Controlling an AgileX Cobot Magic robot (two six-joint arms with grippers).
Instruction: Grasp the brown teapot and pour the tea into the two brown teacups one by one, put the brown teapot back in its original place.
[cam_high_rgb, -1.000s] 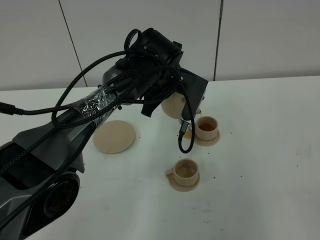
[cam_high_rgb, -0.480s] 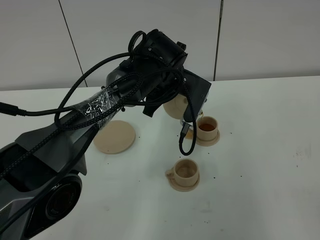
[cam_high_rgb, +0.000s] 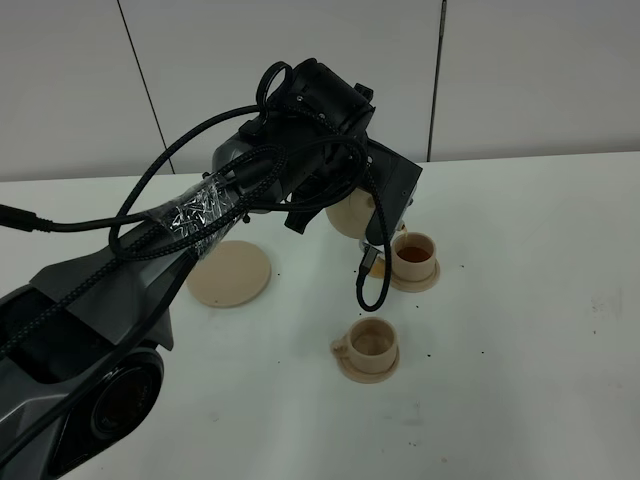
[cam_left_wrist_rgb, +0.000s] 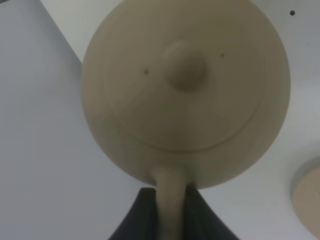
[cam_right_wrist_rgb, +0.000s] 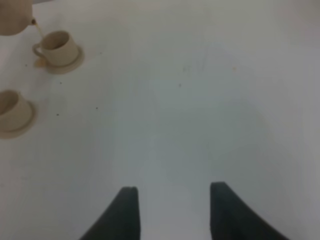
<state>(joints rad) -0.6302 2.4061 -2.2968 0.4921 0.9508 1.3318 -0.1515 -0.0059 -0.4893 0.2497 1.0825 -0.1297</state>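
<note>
White, lightly speckled table (cam_high_rgb: 520, 330) before a grey panelled wall (cam_high_rgb: 540, 70). The left gripper (cam_left_wrist_rgb: 170, 200) is clamped on the teapot (cam_left_wrist_rgb: 185, 95) by its handle. The pot is held off the table, just left of the far cup (cam_high_rgb: 414, 250), which holds tea. The near cup (cam_high_rgb: 371, 340) stands apart; the large saucer (cam_high_rgb: 229, 272) lies further left. The right gripper (cam_right_wrist_rgb: 172, 200) has its fingers apart, holding nothing.

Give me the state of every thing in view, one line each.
Brown teapot: lifted, tilted toward the far teacup.
Far teacup: upright, tea inside.
Near teacup: upright, looks empty.
Large saucer: bare.
Left gripper: shut on the brown teapot.
Right gripper: open, empty.
</note>
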